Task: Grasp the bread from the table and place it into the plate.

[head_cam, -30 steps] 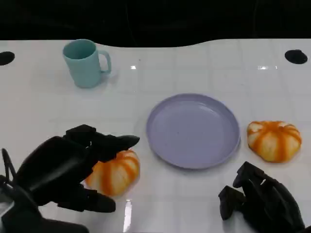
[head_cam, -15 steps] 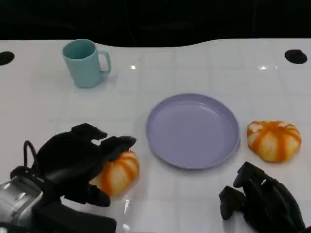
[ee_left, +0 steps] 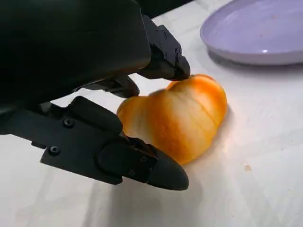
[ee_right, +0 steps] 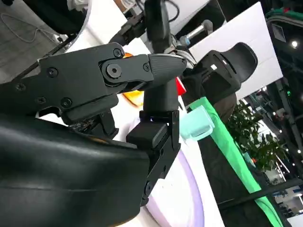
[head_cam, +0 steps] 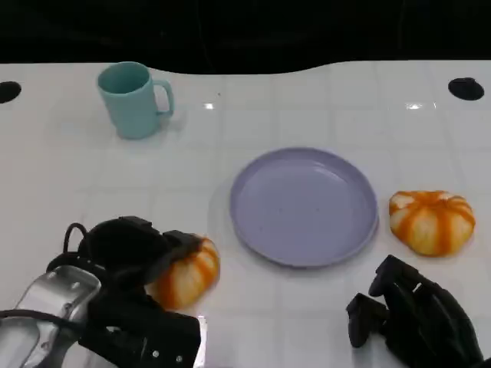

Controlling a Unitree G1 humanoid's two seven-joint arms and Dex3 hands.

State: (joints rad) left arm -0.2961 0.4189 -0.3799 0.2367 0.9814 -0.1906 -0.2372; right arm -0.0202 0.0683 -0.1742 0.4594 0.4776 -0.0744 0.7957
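Item: bread point(head_cam: 184, 272). It lay on the white table point(head_cam: 322, 107), near the front edge on my left side, just left of the plate point(head_cam: 304, 205) and apart from its rim. My left hand point(head_cam: 126, 249) was over its left half, the fingers point(ee_left: 161, 52) draped on its top and the thumb point(ee_left: 142, 163) low at its near side; in the left wrist view both touched or nearly touched the crust, so I logged the hand as wrapped about the bread, which was sitting on the table, not lifted.

Appearance: a round, domed loaf, orange-brown with paler cream stripes running over it like a small pumpkin, glossy on the crust.

Second bread point(head_cam: 430, 221): same kind, on the table just right of the plate, not touching it.

My right hand point(head_cam: 410, 318): held above the table at the front right, near that second bread but apart from it, fingers curled in, holding nothing.

Plate: lilac, round, bare, at mid-table.

Cup point(head_cam: 132, 100): teal, upright, far left.
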